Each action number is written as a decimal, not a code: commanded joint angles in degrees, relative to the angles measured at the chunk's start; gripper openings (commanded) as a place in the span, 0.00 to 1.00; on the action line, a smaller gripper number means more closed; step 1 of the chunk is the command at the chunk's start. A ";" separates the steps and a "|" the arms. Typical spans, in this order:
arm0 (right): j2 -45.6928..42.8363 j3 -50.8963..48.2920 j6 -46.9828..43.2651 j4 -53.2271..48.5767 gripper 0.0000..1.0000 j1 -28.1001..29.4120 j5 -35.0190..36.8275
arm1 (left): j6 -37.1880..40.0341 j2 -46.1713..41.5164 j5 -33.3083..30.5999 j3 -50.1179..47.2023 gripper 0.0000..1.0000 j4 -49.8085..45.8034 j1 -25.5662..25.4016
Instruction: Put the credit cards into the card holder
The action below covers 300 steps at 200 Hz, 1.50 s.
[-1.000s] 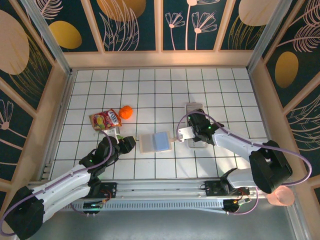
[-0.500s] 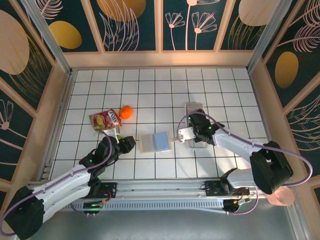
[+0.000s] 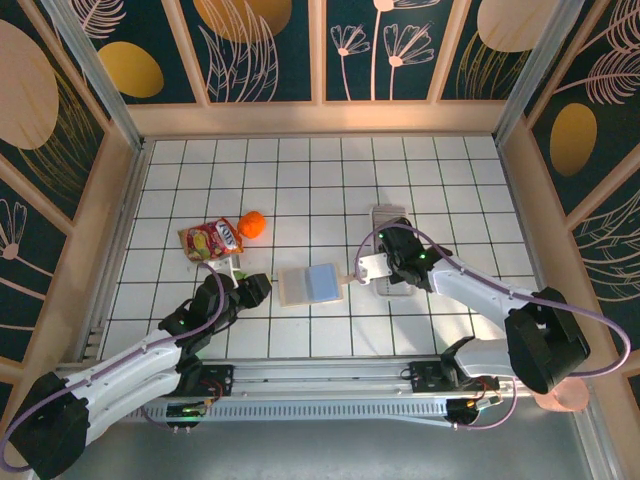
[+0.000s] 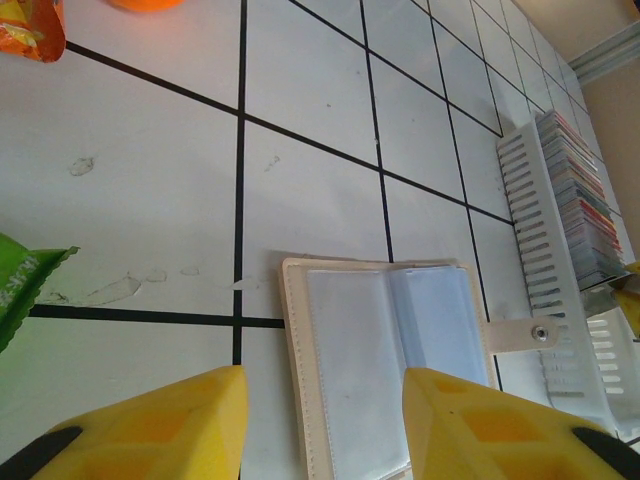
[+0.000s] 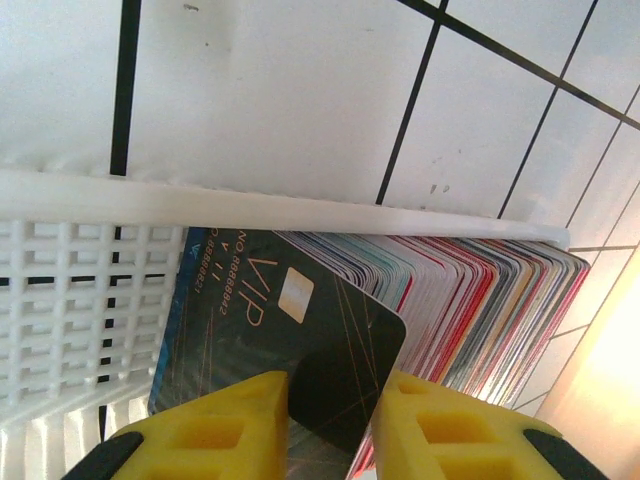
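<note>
The card holder (image 3: 310, 285) lies open on the tiled floor, beige rim up and clear pockets showing (image 4: 385, 345). My left gripper (image 3: 257, 288) hovers at its left side, open, with its yellow fingers (image 4: 325, 425) spread over the holder's near edge and nothing between them. The credit cards (image 5: 480, 300) stand packed in a row in a long white tray (image 3: 385, 215). My right gripper (image 3: 383, 265) reaches down into that tray. Its yellow pads (image 5: 330, 425) are part open around a dark card marked VIP (image 5: 300, 330), which leans out from the front of the row.
A red snack packet (image 3: 210, 239) and an orange ball (image 3: 253, 224) lie behind the left gripper, with a green wrapper (image 4: 20, 290) beside it. The slotted tray wall (image 5: 80, 300) runs left of the right fingers. Wooden walls enclose the floor.
The right gripper's jaws have narrowed around the dark card in the tray. The left gripper has closed slightly and stayed beside the holder.
</note>
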 commanded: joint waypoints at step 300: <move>-9.54 15.36 39.10 -21.27 0.00 11.71 -1.22 | -0.37 2.83 0.86 2.10 0.42 1.07 -0.43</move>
